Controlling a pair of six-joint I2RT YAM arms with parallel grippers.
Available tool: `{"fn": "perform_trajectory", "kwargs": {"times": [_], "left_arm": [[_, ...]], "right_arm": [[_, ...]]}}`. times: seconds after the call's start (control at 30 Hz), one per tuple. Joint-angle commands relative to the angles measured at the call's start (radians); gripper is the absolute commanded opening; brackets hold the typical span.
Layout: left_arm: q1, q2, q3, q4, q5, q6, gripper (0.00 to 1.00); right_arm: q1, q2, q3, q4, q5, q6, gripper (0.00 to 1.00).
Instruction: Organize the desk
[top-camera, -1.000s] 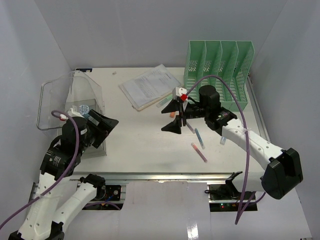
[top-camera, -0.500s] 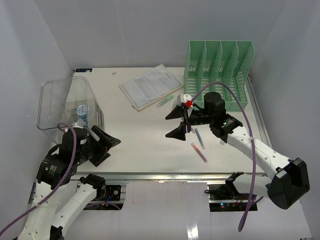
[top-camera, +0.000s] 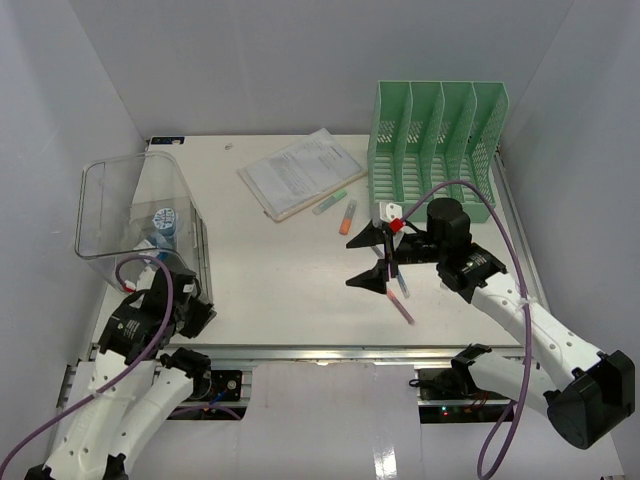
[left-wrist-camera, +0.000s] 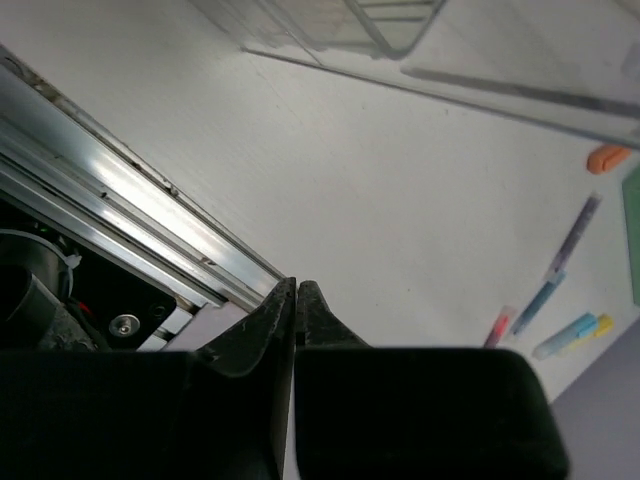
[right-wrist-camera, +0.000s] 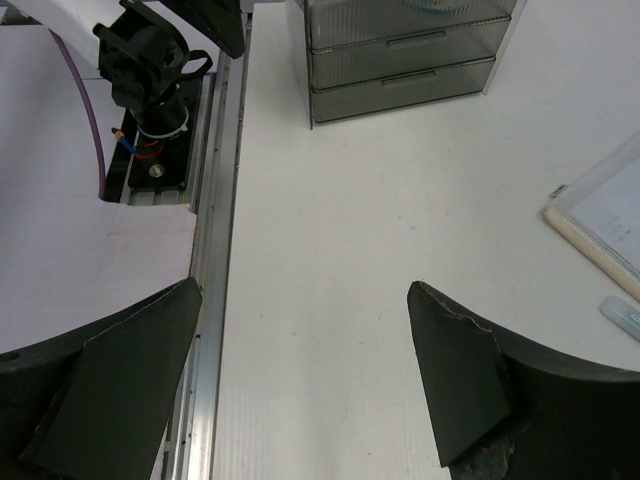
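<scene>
The desk (top-camera: 270, 260) is a white tabletop with a metal rail (top-camera: 300, 352) along its front edge. My left gripper (top-camera: 197, 316) hovers near the front left corner, just in front of the clear bin (top-camera: 135, 205). In the left wrist view its jaws (left-wrist-camera: 296, 284) are pressed together with nothing between them. My right gripper (top-camera: 352, 265) hangs open and empty over the middle right of the desk, beside a blue pen (top-camera: 403, 286) and a pink pen (top-camera: 404, 311). The right wrist view shows only bare desk (right-wrist-camera: 340, 200) between its fingers (right-wrist-camera: 450, 360).
A stack of papers (top-camera: 300, 172) lies at the back centre, with a light highlighter (top-camera: 328, 205) and an orange marker (top-camera: 347, 217) beside it. A mint-green file rack (top-camera: 435, 130) stands at the back right. White walls enclose the desk.
My left gripper has closed and drawn back from the clear bin toward the front edge. My right arm has shifted right and nearer, its gripper still open.
</scene>
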Motion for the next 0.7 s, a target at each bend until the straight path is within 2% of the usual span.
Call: {"fn": "perform_trajectory", "kwargs": {"times": [0.0, 0.1, 0.23, 0.3, 0.4, 0.53, 0.67], "left_arm": [[0.0, 0.059, 0.009, -0.05, -0.194, -0.081, 0.23], [0.0, 0.095, 0.037, -0.052, -0.301, -0.129, 0.28], [0.0, 0.105, 0.06, -0.052, -0.342, -0.185, 0.33], [0.0, 0.068, 0.051, -0.049, -0.293, -0.257, 0.3], [0.0, -0.008, 0.03, -0.049, -0.239, -0.284, 0.24], [0.009, -0.14, 0.069, -0.053, -0.347, -0.262, 0.07], [0.009, -0.08, 0.117, -0.052, -0.492, -0.224, 0.09]], "right_arm": [[-0.017, -0.046, -0.031, -0.016, -0.002, 0.0, 0.9], [-0.023, -0.074, -0.055, -0.026, 0.0, 0.005, 0.9], [-0.029, -0.1, -0.064, -0.043, 0.0, 0.0, 0.9], [-0.034, -0.116, -0.072, -0.048, 0.0, 0.0, 0.9], [-0.036, -0.134, -0.085, -0.048, -0.005, 0.0, 0.9], [-0.037, -0.146, -0.105, -0.049, -0.011, 0.001, 0.9], [-0.04, -0.149, -0.102, -0.054, -0.012, 0.003, 0.9]]}}
